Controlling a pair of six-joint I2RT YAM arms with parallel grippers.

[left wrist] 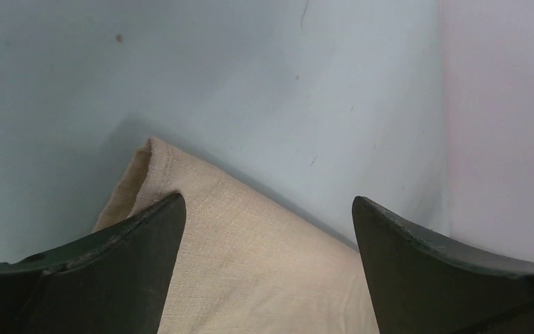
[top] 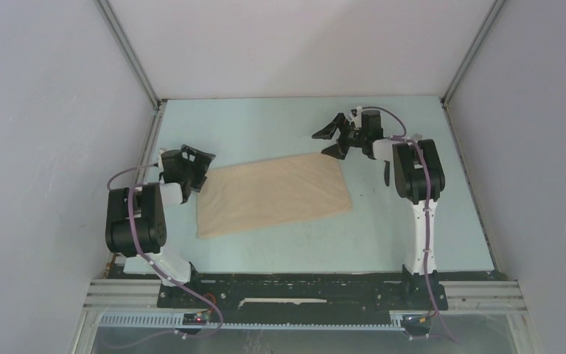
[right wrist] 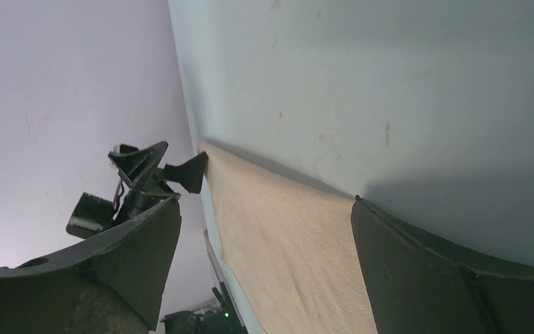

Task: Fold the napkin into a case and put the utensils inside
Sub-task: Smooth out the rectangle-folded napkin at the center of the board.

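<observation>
- Tabletop (top: 383, 236): pale blue, flat and smooth-looking. I'd expect cloth to slide on it if I drag rather than lift.
- Napkin (top: 273, 193): beige cloth lying flat mid-tabletop btwn the two arms. It's an oblong, tilted so its right end sits farther from the bases.
- Handling, my read: light, limp, no stiffness, so it'll sag wherever it's unsupported. The weave looks coarse enough for decent friction on the pads, and it's not fragile.
- Best hold IMO is at the corners/edges, pinching all layers together with both arms at once so any fold line comes out straight.
- Left end effector (top: 205, 171): spread wide, holding nothing, right at the napkin's far-left corner.
- Right end effector (top: 325, 144): also spread and empty, at the far-right corner. It looks raised off the cloth, but I can't confirm height from overhead.
- Overhead cam: gives me the whole outline plus both arms, but no thickness info.
- Left wrist cam: adds what overhead lacks. The napkin (left wrist: 250, 264) has a rolled, doubled edge at that corner, so I judge at least two layers there. The corner pokes out btwn my spread fingers (left wrist: 111, 271).
- Right wrist cam: looks along the napkin (right wrist: 285, 250) lengthwise and catches the left end effector (right wrist: 181, 174) at the opposite end, jaws apart. That's a good cross-check.
- Utensils: can't ID them for sure in any view. A dark sliver beside the right arm in the overhead cam might be one, but I can't tell.
</observation>
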